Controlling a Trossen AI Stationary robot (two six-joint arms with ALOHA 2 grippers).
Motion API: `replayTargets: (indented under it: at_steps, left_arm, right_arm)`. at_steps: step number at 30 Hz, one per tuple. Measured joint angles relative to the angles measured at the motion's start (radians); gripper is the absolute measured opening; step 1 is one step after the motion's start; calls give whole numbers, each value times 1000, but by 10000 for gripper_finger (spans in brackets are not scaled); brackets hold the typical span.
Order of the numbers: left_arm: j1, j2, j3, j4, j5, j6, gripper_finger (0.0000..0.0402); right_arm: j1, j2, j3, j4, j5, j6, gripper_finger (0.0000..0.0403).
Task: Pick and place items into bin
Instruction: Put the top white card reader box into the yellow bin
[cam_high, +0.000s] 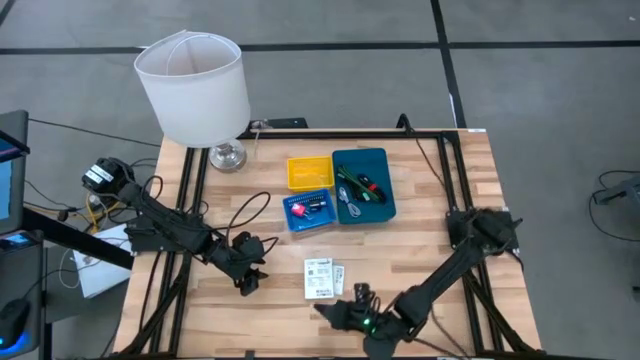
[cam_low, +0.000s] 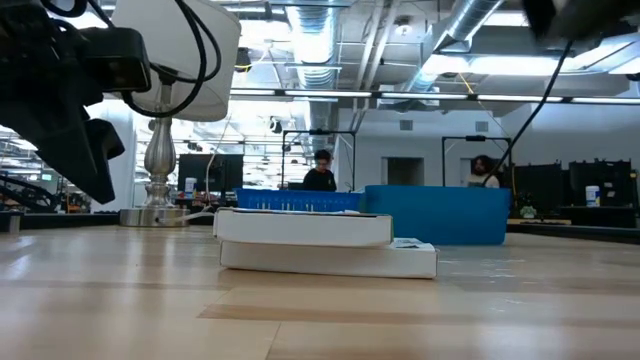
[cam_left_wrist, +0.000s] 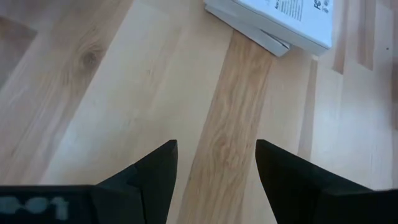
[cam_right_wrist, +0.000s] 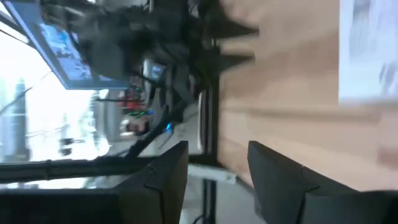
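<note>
Left gripper hangs low over bare wood, fingers spread apart with nothing between them. The white printed packets lie just beyond its fingertips, toward the table's middle — two flat white pieces, one resting on the other in the low view.

Right gripper sits at the near table edge, turned on its side; its fingers stand apart with only air between them, grasping nothing. The packets lie just ahead of it, seen at the edge of its wrist view, not touching the fingers.

The packets thus lie between the two grippers. Past them, farther from both tools, stands the tray set: yellow square, blue square holding small items including a red-pink bit, and teal rectangle holding black stick-like pieces and a green piece. A white lampshade stands beyond the left gripper at the far corner.
</note>
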Motion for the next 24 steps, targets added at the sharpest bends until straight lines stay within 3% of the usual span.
replayTargets:
  at_steps: [3, 9, 17, 24]
  left_arm:
    - [0, 0, 0, 0, 0, -4, 205]
    - [0, 0, 0, 0, 0, -15, 205]
    - [0, 0, 0, 0, 1, -26, 205]
    - [0, 0, 0, 0, -4, -26, 205]
  right_arm:
    - [5, 82, 0, 164, -3, 0, 159]
    - [27, 188, 1, 332, -13, 1, 175]
    - [33, 199, 1, 331, -29, 1, 168]
    - [-2, 199, 1, 340, -208, -132, 151]
